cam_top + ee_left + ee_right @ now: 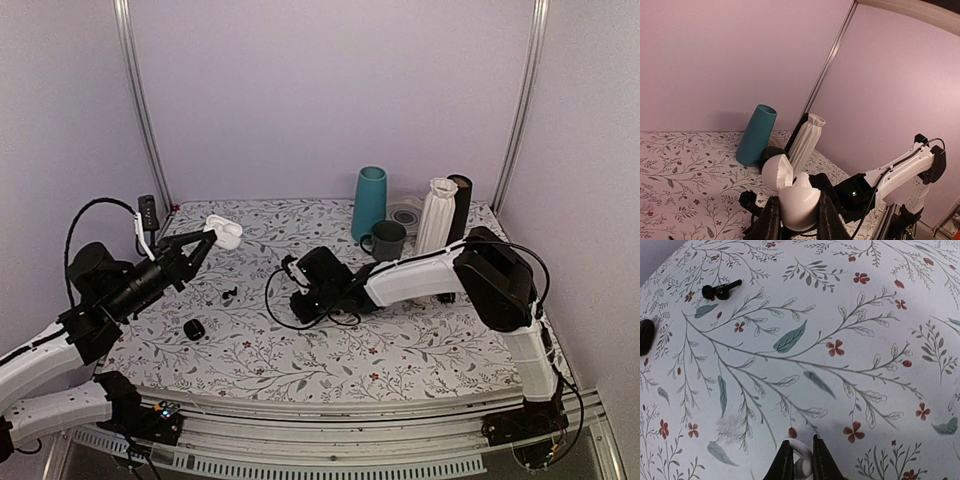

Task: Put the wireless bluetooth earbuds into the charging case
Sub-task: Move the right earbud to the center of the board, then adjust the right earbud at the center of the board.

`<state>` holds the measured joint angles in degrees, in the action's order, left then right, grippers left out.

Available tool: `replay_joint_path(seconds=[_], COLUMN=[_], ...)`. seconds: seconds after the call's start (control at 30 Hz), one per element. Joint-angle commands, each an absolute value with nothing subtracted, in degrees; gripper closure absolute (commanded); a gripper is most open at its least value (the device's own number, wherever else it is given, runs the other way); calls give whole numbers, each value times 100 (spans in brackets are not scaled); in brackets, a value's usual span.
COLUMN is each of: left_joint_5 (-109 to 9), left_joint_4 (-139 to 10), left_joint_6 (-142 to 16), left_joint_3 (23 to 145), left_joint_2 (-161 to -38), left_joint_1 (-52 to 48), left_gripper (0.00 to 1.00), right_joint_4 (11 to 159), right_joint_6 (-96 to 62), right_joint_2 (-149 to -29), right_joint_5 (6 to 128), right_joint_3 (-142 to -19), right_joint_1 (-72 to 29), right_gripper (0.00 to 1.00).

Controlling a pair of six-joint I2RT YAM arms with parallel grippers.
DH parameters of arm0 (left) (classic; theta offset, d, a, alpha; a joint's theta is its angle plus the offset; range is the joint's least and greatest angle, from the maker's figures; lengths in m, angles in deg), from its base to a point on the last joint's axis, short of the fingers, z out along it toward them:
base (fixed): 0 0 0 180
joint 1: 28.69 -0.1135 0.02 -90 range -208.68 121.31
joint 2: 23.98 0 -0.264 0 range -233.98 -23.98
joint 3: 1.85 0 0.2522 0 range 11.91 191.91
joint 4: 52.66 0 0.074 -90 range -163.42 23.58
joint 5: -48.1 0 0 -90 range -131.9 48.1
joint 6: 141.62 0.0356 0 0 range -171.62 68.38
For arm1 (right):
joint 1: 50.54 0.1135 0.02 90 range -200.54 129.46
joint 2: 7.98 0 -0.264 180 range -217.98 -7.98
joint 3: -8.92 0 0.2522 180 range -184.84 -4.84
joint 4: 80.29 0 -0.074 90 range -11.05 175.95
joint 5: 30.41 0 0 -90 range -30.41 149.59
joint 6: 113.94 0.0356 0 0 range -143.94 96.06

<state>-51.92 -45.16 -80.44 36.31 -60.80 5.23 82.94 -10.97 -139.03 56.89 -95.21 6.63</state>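
In the view from above, the left gripper (pixel 207 240) sits at the left of the frame, lifted off the floral table (pixel 420 340). Its fingers are clamped on the white charging case (pixel 224 233), whose lid is open. Below and right of the case, a small black earbud (pixel 230 293) lies on the cloth. A rounder black lump (pixel 194 328) lies lower left of it, and we cannot tell what that is. The right gripper (pixel 292 280) is down at the table in mid-frame, just right of the earbud. A teal vase (pixel 370 203), a dark mug (pixel 386 240), a white pleated vase (pixel 437 215) and a black cylinder (pixel 460 205) are grouped at the upper right.

From the left wrist, we see the case (pixel 797 202) at the bottom centre, pinched from both sides between the two fingers (pixel 771 222). Its lid is tipped up to the left. The right arm (pixel 900 172) reaches in from the lower right.

From the right wrist, the right gripper (pixel 801 442) is at the bottom edge. Its jaws are nearly together, nipping a small white thing (pixel 801 460) that we cannot identify, right at the cloth. The black earbud (pixel 721 290) lies on its side at the upper left, well apart from those fingers. The black lump (pixel 645 335) is cut off by the left edge.
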Motion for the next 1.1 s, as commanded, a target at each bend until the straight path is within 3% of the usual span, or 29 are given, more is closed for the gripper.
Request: replay_joint_path(seconds=[0.0, 0.37, 0.8, 1.07], left_joint_5=[-5286, -5410, -5377, -5368], left_joint_4=[-4083, -3738, -3832, -3865], left_joint_6=[-8128, -8181, -8174, -8168], left_joint_3=[3591, 3568, 3522, 3505], left_joint_2=[-6246, -6552, -6447, -6402], left_joint_1=[445, 427, 411, 395], left_gripper=[100, 100, 100, 100], right_joint_4=[8303, 8331, 8356, 8664], right_joint_6=[-701, -64, 111, -501], right_joint_2=[-13202, -12317, -11894, -11707], right_joint_5=[5760, 5977, 6161, 6392], right_joint_3=[-8735, -7635, -7384, -6960], right_joint_1=[916, 1141, 865, 699], right_gripper=[92, 86, 82, 82])
